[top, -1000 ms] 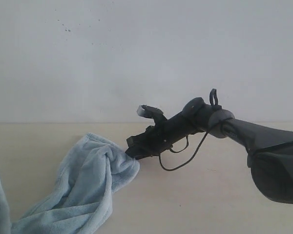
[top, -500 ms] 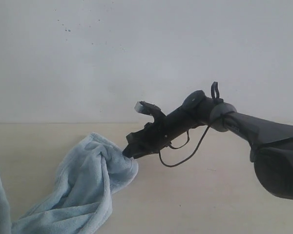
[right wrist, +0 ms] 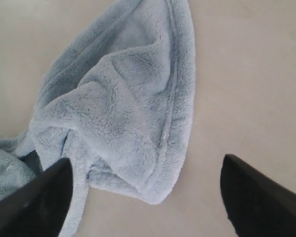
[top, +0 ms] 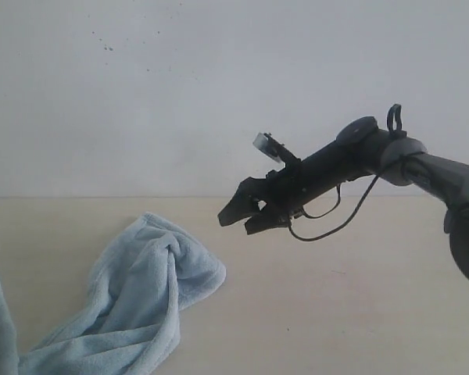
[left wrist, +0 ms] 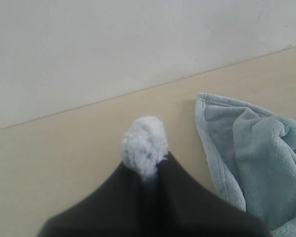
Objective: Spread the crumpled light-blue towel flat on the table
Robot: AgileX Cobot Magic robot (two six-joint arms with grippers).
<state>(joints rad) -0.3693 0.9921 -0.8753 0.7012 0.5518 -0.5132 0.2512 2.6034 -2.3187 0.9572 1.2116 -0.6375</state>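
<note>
Presently the right hand [top: 234, 223] hangs above the counter [top: 359, 312] with its jaws spread wide and nothing between them. It is near the bunched end of the towel [top: 141, 289] but clear of it. The towel lies crumpled and twisted on the left part of the counter, its rounded, hemmed end toward the back edge by the wall [top: 219, 94]. At the left border of the exterior view a strip of it rises off the surface. The left hand [left wrist: 145, 170] is pinched tight on a pale fluffy tuft of the towel, seen only from its own wrist.
</note>
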